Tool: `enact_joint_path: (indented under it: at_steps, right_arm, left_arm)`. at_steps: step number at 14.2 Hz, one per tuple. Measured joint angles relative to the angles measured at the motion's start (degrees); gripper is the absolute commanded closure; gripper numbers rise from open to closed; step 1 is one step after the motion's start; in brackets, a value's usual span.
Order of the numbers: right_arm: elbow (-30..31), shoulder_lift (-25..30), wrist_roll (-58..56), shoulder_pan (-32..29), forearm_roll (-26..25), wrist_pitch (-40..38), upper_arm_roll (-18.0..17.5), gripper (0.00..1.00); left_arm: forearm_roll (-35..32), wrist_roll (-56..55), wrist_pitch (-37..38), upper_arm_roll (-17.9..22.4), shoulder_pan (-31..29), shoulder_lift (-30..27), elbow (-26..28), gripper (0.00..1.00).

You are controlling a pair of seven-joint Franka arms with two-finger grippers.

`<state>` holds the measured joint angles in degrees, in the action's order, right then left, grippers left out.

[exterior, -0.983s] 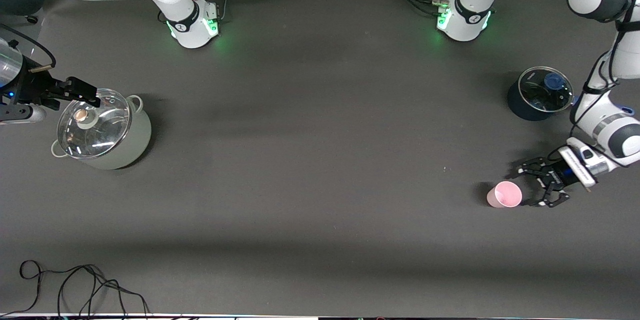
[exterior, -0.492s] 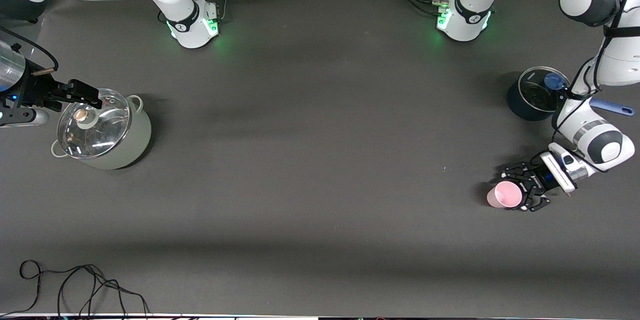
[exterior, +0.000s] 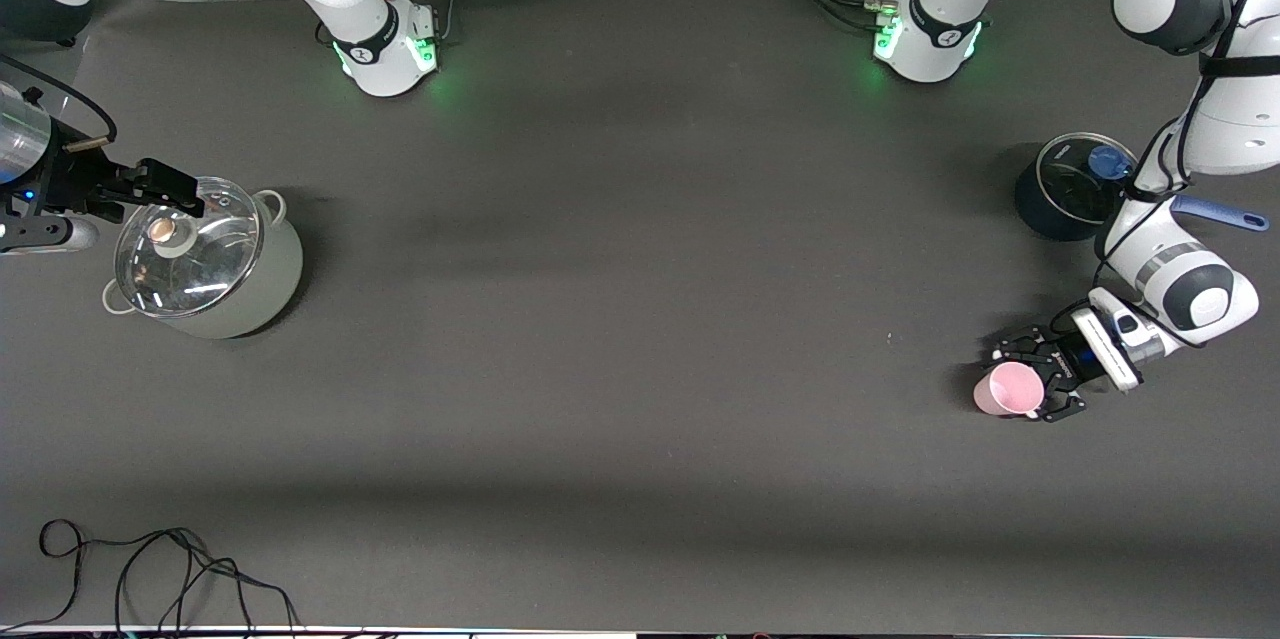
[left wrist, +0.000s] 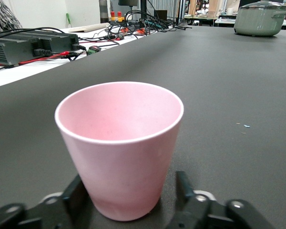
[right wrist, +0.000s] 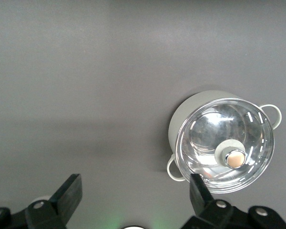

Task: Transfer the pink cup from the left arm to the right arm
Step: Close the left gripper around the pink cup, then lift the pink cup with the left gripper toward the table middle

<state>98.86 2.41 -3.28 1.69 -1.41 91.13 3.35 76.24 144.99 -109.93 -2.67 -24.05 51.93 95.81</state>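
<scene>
The pink cup stands upright on the dark table at the left arm's end; in the left wrist view it fills the middle. My left gripper is down at table level, open, with one black finger on each side of the cup's base; a small gap shows at one finger. My right gripper is open and empty, up over the edge of the grey-green pot's lid at the right arm's end; its fingers frame bare table in the right wrist view.
A grey-green pot with a glass lid stands at the right arm's end and shows in the right wrist view. A dark blue pot with a glass lid stands farther from the front camera than the cup. Cables lie at the near edge.
My left gripper has slid along the table toward the cup, and its open fingers now stand on both sides of it. The cup has not moved. The right arm has barely moved.
</scene>
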Motion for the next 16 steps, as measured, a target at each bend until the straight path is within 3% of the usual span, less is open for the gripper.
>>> enact_joint_path:
  at_steps: [4, 8, 12, 16]
  right_arm:
    - [-0.07, -0.01, 0.0, 0.0, 0.0, 0.0, 0.01, 0.0]
    - [-0.12, -0.08, 0.0, 0.0, 0.0, 0.0, 0.0, 0.0]
    - [-0.67, -0.13, 0.03, 0.0, 0.0, 0.0, 0.06, 0.0]
    - [-1.15, -0.15, 2.1, -0.05, 0.17, -0.15, 0.29, 0.02]
  left_arm:
    - [0.06, -0.96, -0.13, -0.01, 0.01, -0.05, -0.28, 0.59]
    - [0.07, -9.53, -0.84, -0.35, 1.89, -2.93, -1.33, 0.63]
    - [0.02, -24.78, -4.11, -0.61, 8.7, -11.53, 0.12, 0.64]
    - [1.42, -36.3, -6.6, -0.75, 17.22, -22.18, 6.68, 0.66]
